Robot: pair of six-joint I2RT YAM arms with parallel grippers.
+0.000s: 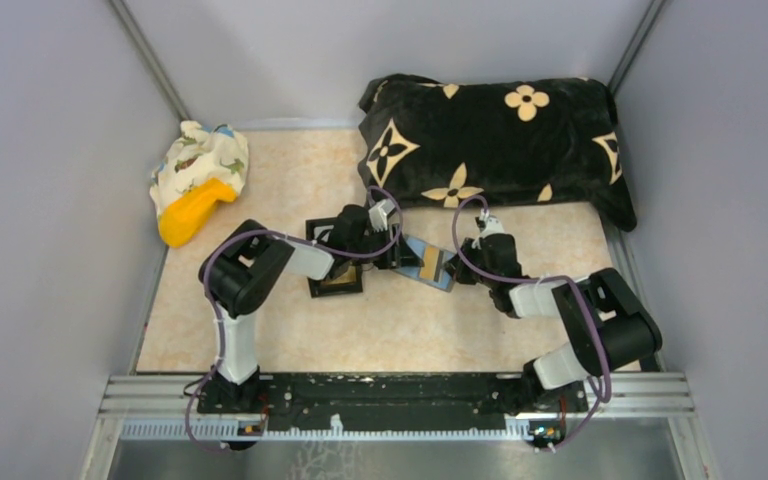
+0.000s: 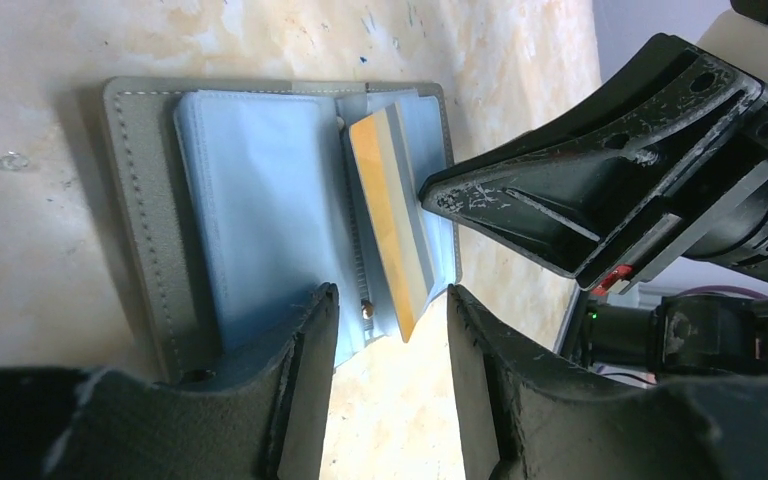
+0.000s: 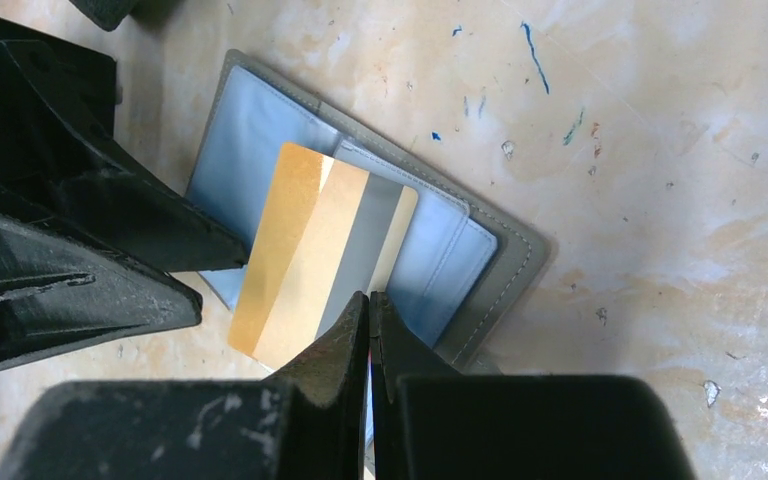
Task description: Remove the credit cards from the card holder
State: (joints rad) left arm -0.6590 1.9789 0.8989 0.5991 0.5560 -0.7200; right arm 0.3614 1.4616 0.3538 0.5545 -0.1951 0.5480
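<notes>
Around card holder: crowded; left gripper presses in from the left, right gripper from the right.
Above it: black flowered pillow walls off the upper right.
Just left: black box.
Upper left corner: cloth bundle.
Lower centre: bare table, open passage.

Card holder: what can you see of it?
The card holder lies open on the table: a grey stitched cover, pale blue plastic-looking sleeves inside. An orange card with a grey stripe sticks partly out. The shut right gripper appears to press on it; the open left gripper straddles the card's end.
</notes>
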